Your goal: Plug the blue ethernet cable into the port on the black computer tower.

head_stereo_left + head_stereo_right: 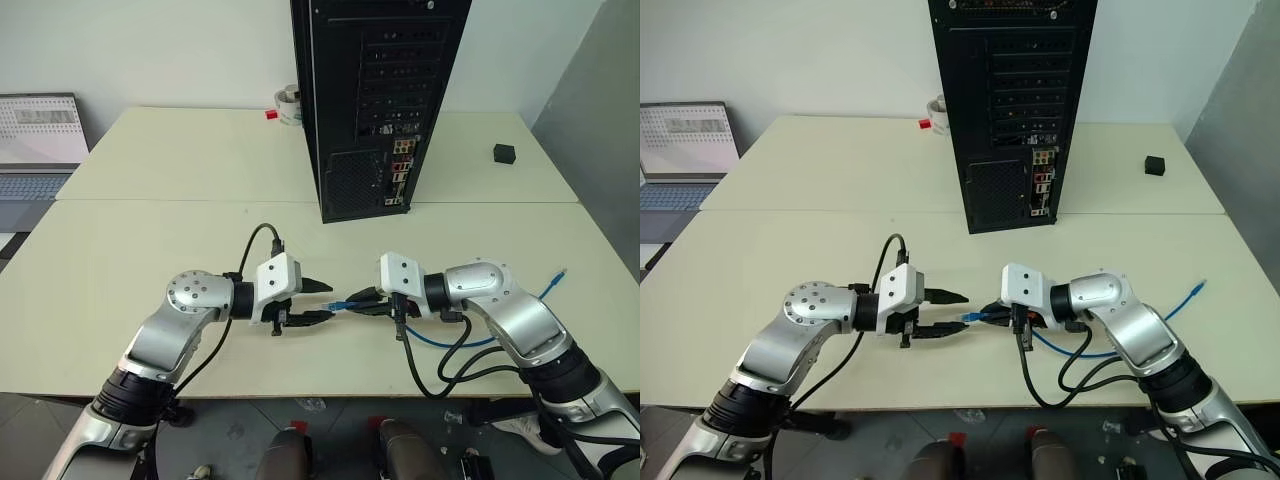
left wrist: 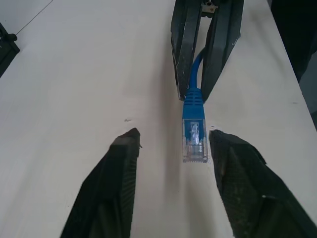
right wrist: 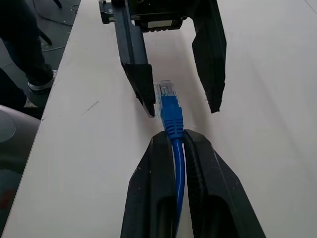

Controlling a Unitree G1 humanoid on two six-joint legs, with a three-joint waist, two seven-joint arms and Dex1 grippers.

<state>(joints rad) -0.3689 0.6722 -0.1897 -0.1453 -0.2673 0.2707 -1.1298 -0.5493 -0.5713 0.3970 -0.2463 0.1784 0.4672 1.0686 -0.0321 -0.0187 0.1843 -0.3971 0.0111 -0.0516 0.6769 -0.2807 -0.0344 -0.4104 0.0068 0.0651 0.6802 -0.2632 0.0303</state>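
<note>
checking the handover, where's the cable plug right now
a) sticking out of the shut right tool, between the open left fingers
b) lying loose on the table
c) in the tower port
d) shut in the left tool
a: the right tool is shut on the blue ethernet cable, whose plug sits between the open left tool's fingers.

One blue ethernet cable (image 1: 470,343), one black computer tower (image 1: 375,100), one small black cube (image 1: 504,153), one roll of tape (image 1: 288,105) and one laptop (image 1: 38,150) were present, along with two tables (image 1: 150,250) pushed edge to edge.
</note>
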